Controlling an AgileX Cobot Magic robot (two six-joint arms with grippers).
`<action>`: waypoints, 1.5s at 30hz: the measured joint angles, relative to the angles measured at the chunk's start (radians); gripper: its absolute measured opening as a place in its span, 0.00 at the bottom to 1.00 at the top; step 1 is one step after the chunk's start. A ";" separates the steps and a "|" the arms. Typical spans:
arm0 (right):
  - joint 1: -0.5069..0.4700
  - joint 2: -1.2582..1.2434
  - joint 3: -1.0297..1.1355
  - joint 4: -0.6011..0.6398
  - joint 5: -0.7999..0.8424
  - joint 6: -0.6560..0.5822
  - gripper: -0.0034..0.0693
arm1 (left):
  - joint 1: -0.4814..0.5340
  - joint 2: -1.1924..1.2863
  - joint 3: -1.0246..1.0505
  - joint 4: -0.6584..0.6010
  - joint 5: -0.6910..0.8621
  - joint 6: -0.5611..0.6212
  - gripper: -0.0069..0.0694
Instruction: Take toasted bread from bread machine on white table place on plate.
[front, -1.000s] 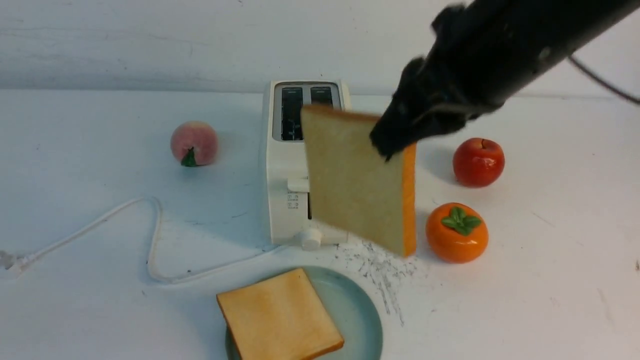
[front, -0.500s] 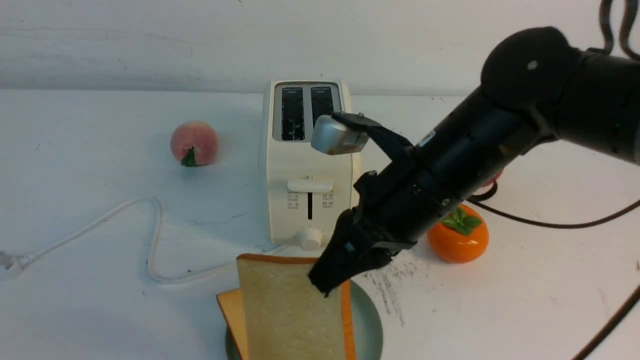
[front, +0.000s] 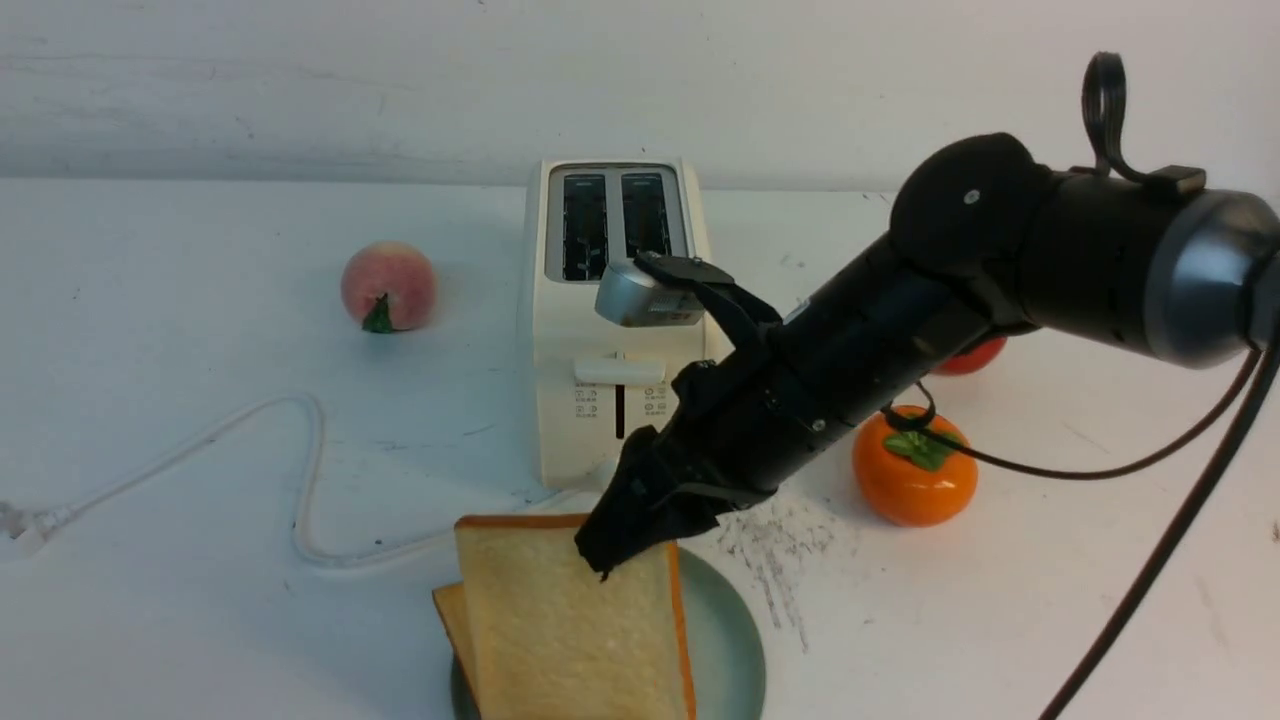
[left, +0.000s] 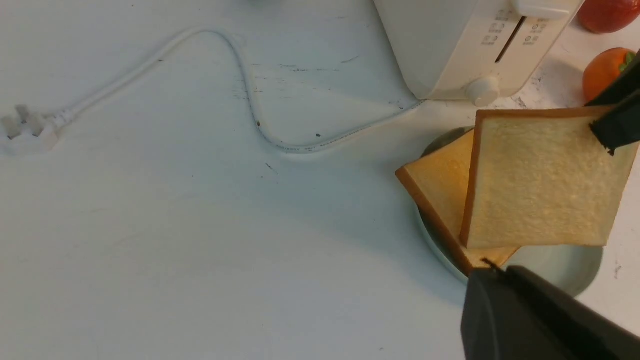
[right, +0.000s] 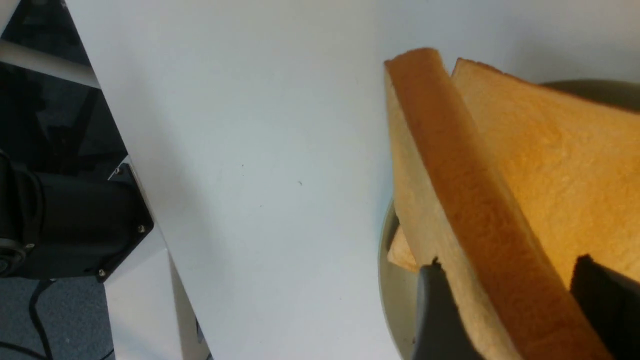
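A pale slice of toasted bread (front: 570, 620) leans over a flat, darker slice (front: 455, 625) on the blue-green plate (front: 725, 640) near the white table's (front: 150, 600) front edge. My right gripper (front: 610, 555) straddles the leaning slice's upper corner. In the right wrist view its fingers (right: 437, 300) stand apart around the crust (right: 450, 165), with a gap on one side showing the flat slice (right: 560, 160). The bread machine (front: 590, 400) stands behind the plate, both slots empty. My left gripper (left: 500, 272) hovers shut well above the table, holding nothing.
A peach (front: 388, 286) lies left of the bread machine. An orange persimmon (front: 913, 465) and a red apple (front: 975, 355), mostly hidden by my right arm, sit to its right. The white cord (front: 310, 480) loops leftward to a plug (front: 25, 525). Dark scratches (front: 770, 540) mark the table.
My right arm carried the slice from beside the bread machine down onto the plate, over the flat slice. Its jaws have spread, and the slice now leans further over.
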 joint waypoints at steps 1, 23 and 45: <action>0.000 0.000 0.000 -0.009 0.000 0.000 0.57 | 0.000 0.000 0.000 0.000 0.000 0.000 0.07; 0.000 -0.003 -0.053 -0.210 -0.061 -0.003 0.63 | 0.000 0.000 0.000 0.000 0.005 0.000 0.07; 0.000 -0.426 -0.390 -0.804 0.192 0.473 0.09 | 0.000 0.000 0.000 -0.006 -0.061 0.000 0.07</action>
